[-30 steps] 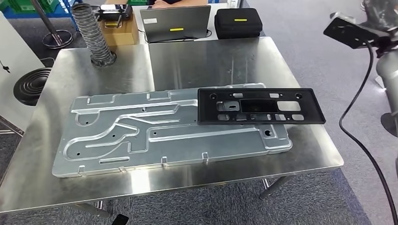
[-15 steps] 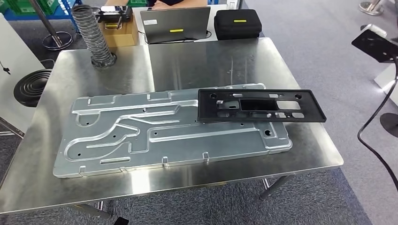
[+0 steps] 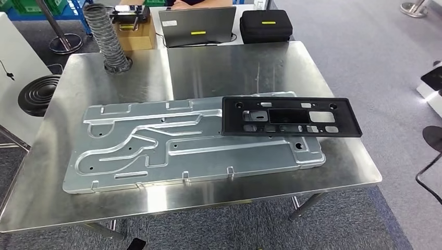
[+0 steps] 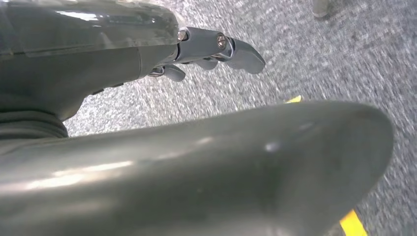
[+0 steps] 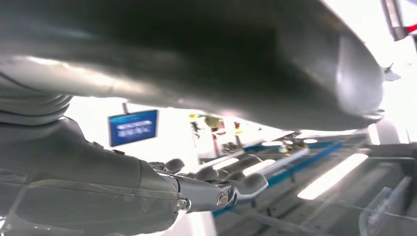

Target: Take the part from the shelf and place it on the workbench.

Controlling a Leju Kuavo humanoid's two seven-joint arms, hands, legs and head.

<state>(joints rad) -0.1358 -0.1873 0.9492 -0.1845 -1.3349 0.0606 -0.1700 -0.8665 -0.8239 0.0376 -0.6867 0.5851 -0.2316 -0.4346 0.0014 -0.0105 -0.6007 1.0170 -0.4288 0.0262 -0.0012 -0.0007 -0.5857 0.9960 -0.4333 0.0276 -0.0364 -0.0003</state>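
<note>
The left hand [image 4: 196, 54] hangs over speckled grey carpet [image 4: 314, 59], its fingers [image 4: 243, 49] stretched out, slightly apart and closed on nothing. The right hand [image 5: 216, 189] is raised toward a bright background, its fingers [image 5: 251, 184] likewise extended and loose with nothing between them; a blue screen [image 5: 133, 127] hangs in the blurred background beyond it.

In the head view one black plastic part [image 3: 291, 116], a long rectangular frame with several cut-outs, lies flat on the workbench [image 3: 224, 67]. It rests on the right end of one large stamped metal plate [image 3: 177, 148], and its right end overhangs that plate's edge above the bare steel top. The plate, pale grey with raised ribs and small holes, stretches across most of the bench's width, slightly askew.

At the bench's far left corner stands one ribbed flexible hose [image 3: 107, 39], upright and leaning a little. Behind the bench are one cardboard box [image 3: 136, 34] with a black device on top, one grey laptop [image 3: 197, 25] bearing a yellow sticker, and one black zip case [image 3: 265, 25] also with a yellow sticker. A person's arm [image 3: 193, 3] shows just beyond the laptop. On the floor to the left lies one black coiled ring [image 3: 39, 94] beside a white panel [image 3: 15, 62]. One black cable [image 3: 430, 172] loops at the right edge of the floor.
</note>
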